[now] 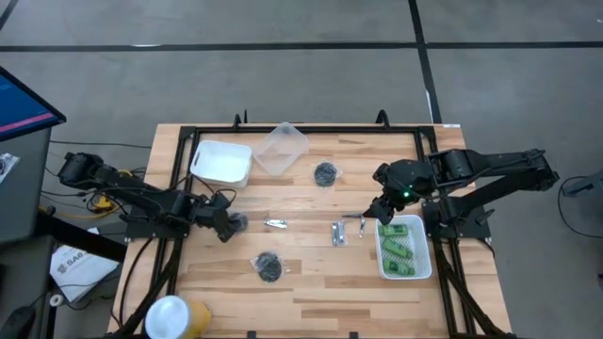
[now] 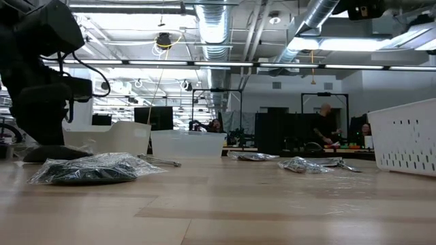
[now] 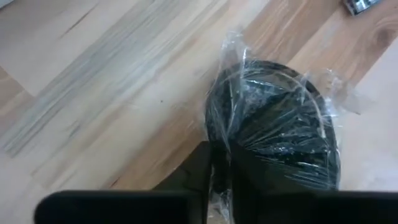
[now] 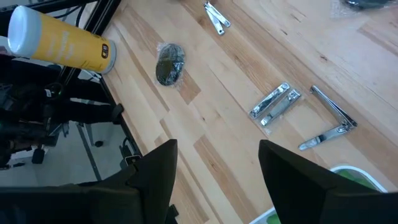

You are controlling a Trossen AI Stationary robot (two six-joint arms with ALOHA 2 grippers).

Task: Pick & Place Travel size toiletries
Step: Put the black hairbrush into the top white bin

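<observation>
Left gripper (image 1: 229, 226) at the bench's 9 o'clock, jaws clamped on a wrapped flat black item; right gripper (image 1: 375, 213) jaws apart.

Robotics lab bench in an open industrial hall

The low view shows exposed silver ducts (image 2: 218, 27) and strip lights along the top of the frame, with rows of dark monitors (image 2: 279, 133) and what seems to be a person (image 2: 325, 126) at centre right. From above, a wooden table (image 1: 311, 292) in a black frame stands on grey concrete floor (image 1: 283, 85) crossed by dark tape lines.
</observation>
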